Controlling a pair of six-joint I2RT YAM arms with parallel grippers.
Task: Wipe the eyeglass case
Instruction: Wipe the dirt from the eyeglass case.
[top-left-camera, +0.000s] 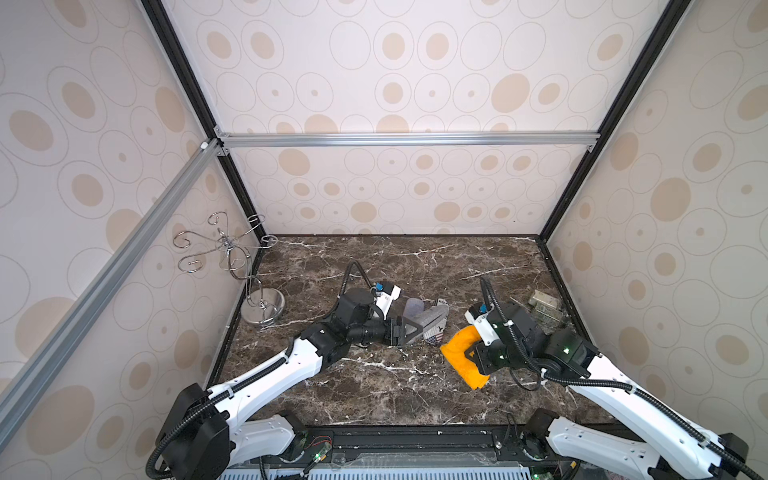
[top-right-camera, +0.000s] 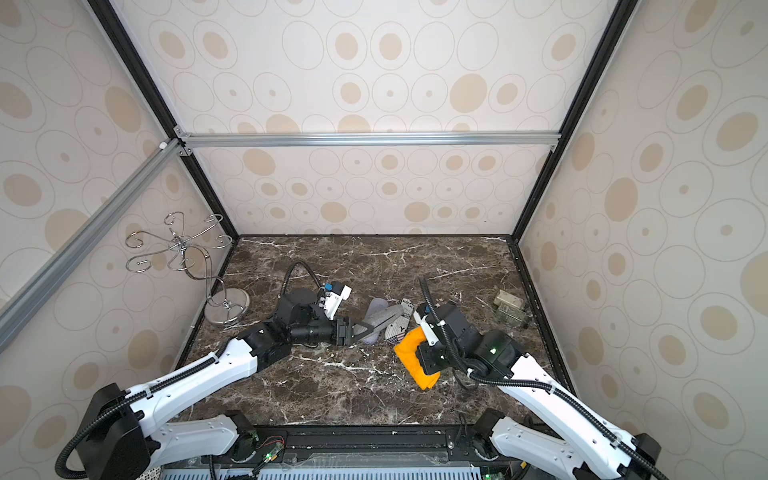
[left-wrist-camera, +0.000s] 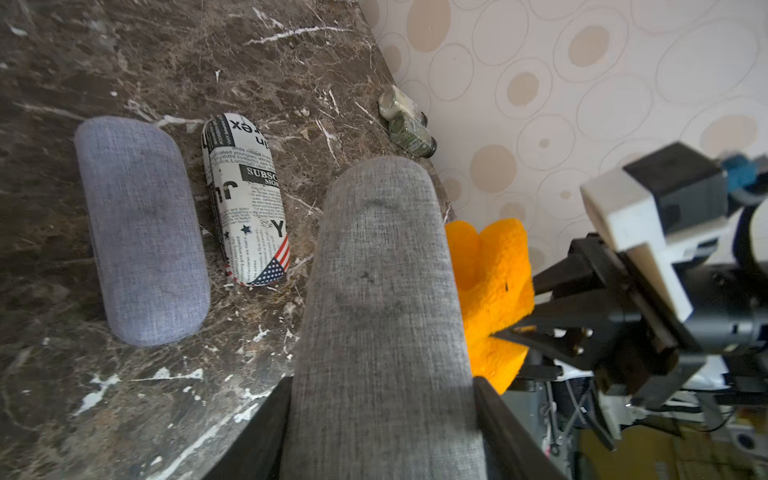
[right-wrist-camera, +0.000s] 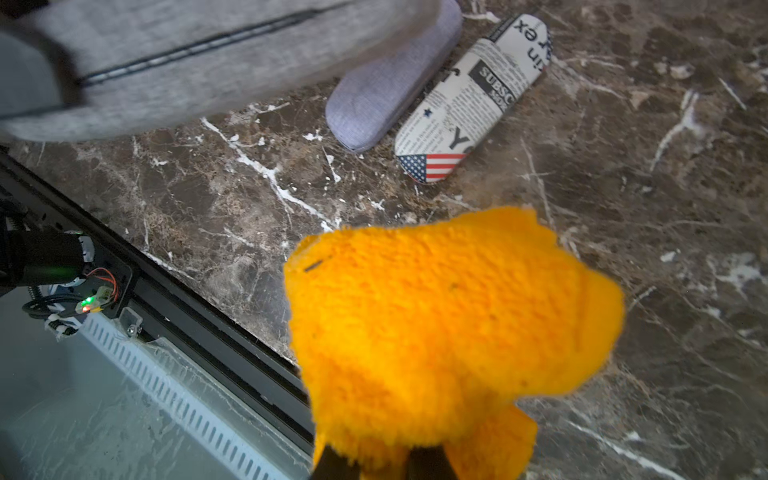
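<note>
Grips a grey eyeglass case (left-wrist-camera: 382, 270) in the left hand (top-left-camera: 411, 329), jaws closed on its near end with one finger (left-wrist-camera: 266, 419) along each long side. Holds it out lengthwise past the fingertips, raised off the bench (top-left-camera: 374, 386) and partly overhanging the cases below. Shows a woven fabric cover with a few faint dark smudges in the left wrist view, and a dark seam line along the side in the right wrist view.

Pinches a bunched orange cloth (right-wrist-camera: 436, 324) in the right hand (top-left-camera: 473, 353), jaws tight on a fold. Most of the cloth bulges out ahead of the fingertips, with a flap hanging lower toward the bench. Has the cloth just beside one long side of the held case, out past the left hand's fingertips; cannot tell whether cloth and case touch.

Beyond and below the left hand's fingertips, flat on the bench: a lavender-grey case (left-wrist-camera: 141, 228) and a newspaper-print case (left-wrist-camera: 245, 203) with a flag at one end, lying side by side, close but apart.

Past the right hand, near the side wall: two small jars (left-wrist-camera: 407, 120), one against the other.

Well off to the left hand's outer side, by the far corner: a chrome wire stand (top-left-camera: 241, 266) on a round base.
</note>
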